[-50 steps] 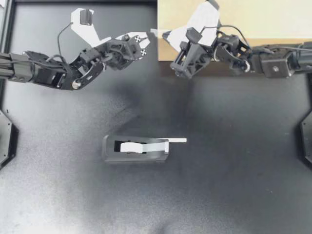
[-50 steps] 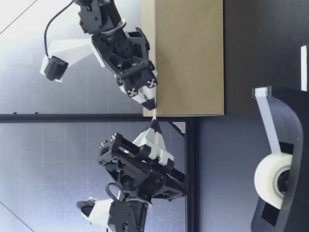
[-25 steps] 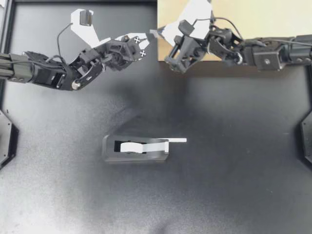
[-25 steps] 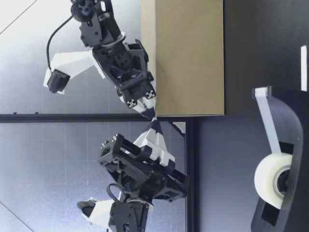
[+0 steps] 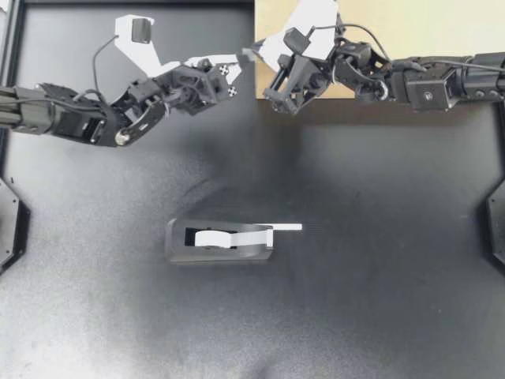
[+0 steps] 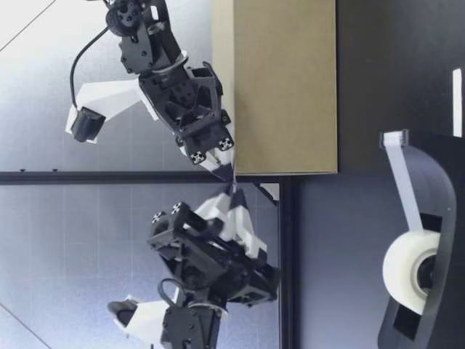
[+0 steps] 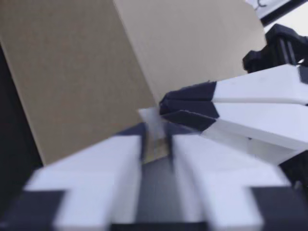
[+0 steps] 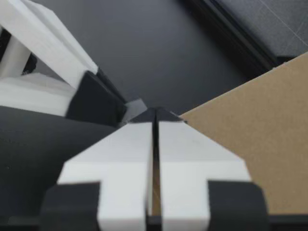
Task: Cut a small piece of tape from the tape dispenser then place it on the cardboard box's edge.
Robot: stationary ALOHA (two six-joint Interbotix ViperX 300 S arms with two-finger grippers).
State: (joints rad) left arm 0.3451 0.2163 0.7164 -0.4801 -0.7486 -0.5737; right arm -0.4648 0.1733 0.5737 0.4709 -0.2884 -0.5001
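Note:
My left gripper [image 5: 237, 65] hovers open just off the corner of the cardboard box [image 5: 410, 31] at the back of the table. My right gripper [image 5: 252, 54] meets it tip to tip and is shut on a small piece of tape [image 5: 248, 53]. In the left wrist view the tape piece [image 7: 152, 122] hangs from the right gripper's tips between my spread left fingers [image 7: 118, 151], next to the box edge [image 7: 137, 72]. The right wrist view shows my right gripper [image 8: 155, 114] pressed together beside the box [image 8: 240, 149]. Over the table, in the low view, both grippers' tips [image 6: 232, 182] meet at the box corner.
The black tape dispenser [image 5: 219, 239] with its white roll stands mid-table, a tape end sticking out toward the right. In the low view the dispenser [image 6: 429, 218] is near the camera, well below the grippers. Black mat lies all around it.
My left gripper has opened and let go of the tape piece. My right gripper, still shut on it, has shifted slightly toward the back along the box corner.

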